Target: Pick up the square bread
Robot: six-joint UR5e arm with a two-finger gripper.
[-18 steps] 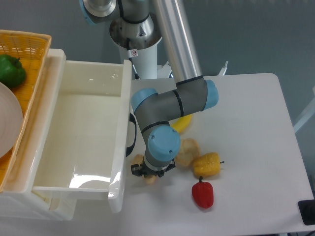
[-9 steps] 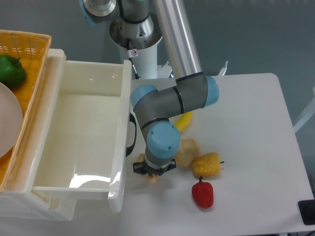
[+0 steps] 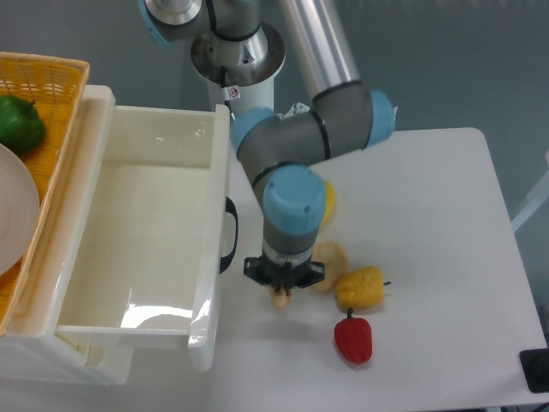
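We see the tool (image 3: 281, 288) over the table (image 3: 429, 223), clamped on the bread (image 3: 280, 299), which pokes out beneath it. A bun (image 3: 330, 256) sits at its two o'clock, clear of the grasp.

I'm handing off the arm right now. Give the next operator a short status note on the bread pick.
Gripper: pointing down, mostly hidden under the wrist; closed on the bread.
Square bread: only a pale bit shows below the gripper, near the white bin, left of the lumpy bun.
Done: arm is over the bread.
Left: keep the grasp and carry the lifted bread clear of the yellow pepper and red pepper.
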